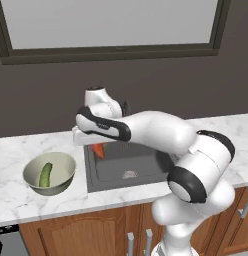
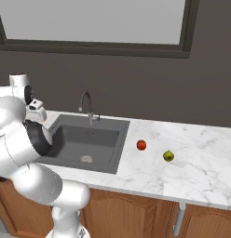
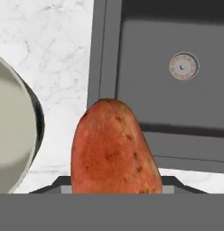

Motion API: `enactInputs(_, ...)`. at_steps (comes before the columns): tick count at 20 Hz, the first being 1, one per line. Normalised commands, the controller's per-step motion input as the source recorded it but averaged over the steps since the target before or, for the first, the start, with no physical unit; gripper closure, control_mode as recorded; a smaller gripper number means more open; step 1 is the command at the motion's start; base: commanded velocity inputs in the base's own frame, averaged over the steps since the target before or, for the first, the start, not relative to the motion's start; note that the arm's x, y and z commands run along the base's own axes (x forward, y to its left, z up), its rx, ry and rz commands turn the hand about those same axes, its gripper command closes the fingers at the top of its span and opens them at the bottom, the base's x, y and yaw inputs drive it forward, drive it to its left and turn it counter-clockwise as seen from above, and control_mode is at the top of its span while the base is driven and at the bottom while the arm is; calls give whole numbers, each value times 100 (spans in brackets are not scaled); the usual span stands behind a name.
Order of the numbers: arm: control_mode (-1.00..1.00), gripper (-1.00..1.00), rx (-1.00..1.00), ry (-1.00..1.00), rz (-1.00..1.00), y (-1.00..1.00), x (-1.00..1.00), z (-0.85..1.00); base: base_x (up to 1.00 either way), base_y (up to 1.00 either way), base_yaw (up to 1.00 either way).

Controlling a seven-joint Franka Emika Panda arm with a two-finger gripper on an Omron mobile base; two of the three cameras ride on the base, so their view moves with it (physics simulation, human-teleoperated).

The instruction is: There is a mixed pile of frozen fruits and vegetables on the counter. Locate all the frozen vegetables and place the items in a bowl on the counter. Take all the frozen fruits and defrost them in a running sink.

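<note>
Carrot-like orange-red piece (image 1: 99, 149) is hanging under the white arm's hand in the left base view, above the left edge of the dark grey sink (image 1: 141, 172). The gripper (image 1: 98, 146) is mostly hiding behind the forearm here, so its jaws are not showing clearly from this side. To the left, the pale greenish-beige bowl (image 1: 65, 167) is sitting on the marble counter (image 1: 16, 195), just beside the sink, and a dark-green cucumber (image 1: 45, 175) is lying inside it, leaning against the bowl's inner wall. The round metal drain (image 1: 129, 174) is showing on the basin floor.

In the right base view the arm is rising at the left, covering the sink's near left corner. The curved grey faucet (image 2: 86, 105) is standing behind the basin. On the counter right of the sink, a small round red fruit (image 2: 141, 145) and a yellow-green pear (image 2: 168, 155) are resting near each other, not touching, both well apart from the bowl side.

In the hand view the orange-red piece (image 3: 111, 149) is standing between the dark fingertips (image 3: 50, 186), which are pressing in on its lower end, so the pincer is gripping it. Beneath it, a strip of counter is lying between the bowl's rim (image 3: 35, 118) and the sink's wall (image 3: 105, 49).
</note>
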Motion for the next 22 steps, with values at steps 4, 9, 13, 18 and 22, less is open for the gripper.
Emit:
enactInputs(4,-100,100,-7,0,-11,92,24,0,0,0,0)
enactInputs(9,-100,100,-7,0,-13,87,19,0,0,0,0)
enactInputs(13,-100,100,-9,0,-13,70,21,-3,0,0,0)
enactInputs(18,-100,100,-7,-1,-16,51,25,-29,0,0,0)
enactInputs(22,-100,100,-5,1,-13,33,-4,-42,0,0,0)
